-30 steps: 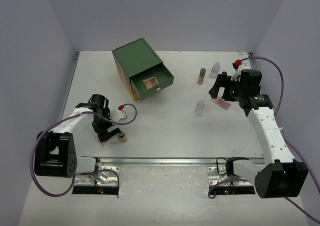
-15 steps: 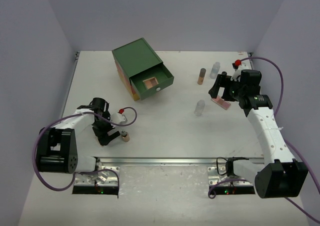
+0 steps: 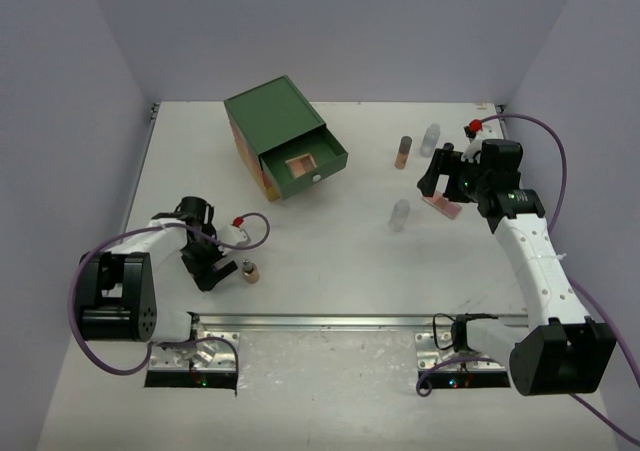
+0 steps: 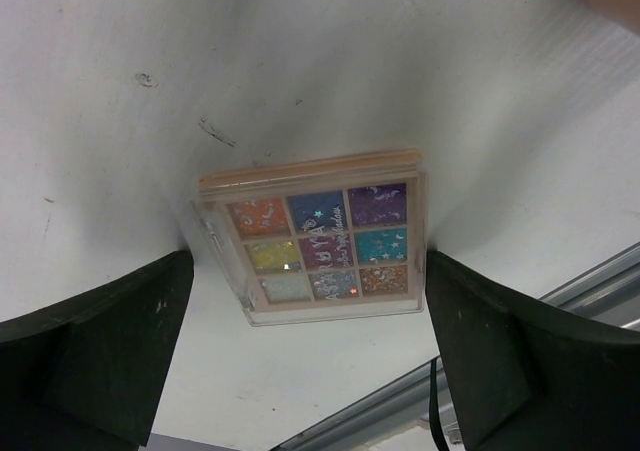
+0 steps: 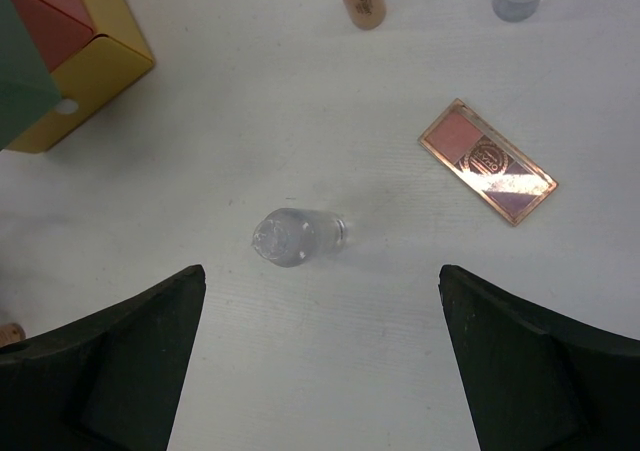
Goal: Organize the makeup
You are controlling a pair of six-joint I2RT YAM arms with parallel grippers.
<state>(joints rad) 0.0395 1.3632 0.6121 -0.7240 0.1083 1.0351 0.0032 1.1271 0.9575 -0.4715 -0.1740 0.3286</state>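
Observation:
A multicoloured palette [image 4: 318,239] lies flat on the table between the tips of my left gripper [image 4: 310,371], which is open and not touching it. In the top view my left gripper [image 3: 210,269] hides this palette, and a small tan bottle [image 3: 250,271] stands just to its right. My right gripper [image 5: 320,371] is open and empty, hovering above a clear bottle [image 5: 298,236]. A pink and brown palette [image 5: 487,161] lies to the right. A dark-capped tan bottle [image 3: 403,152] and a second clear bottle [image 3: 430,139] stand farther back. A pinkish palette [image 3: 300,163] lies in the open drawer.
The green box [image 3: 270,116] stands at the back centre with its top drawer [image 3: 325,161] pulled out toward the right. Its yellow and red lower drawers [image 5: 70,41] show in the right wrist view. A metal rail [image 3: 320,321] runs along the near edge.

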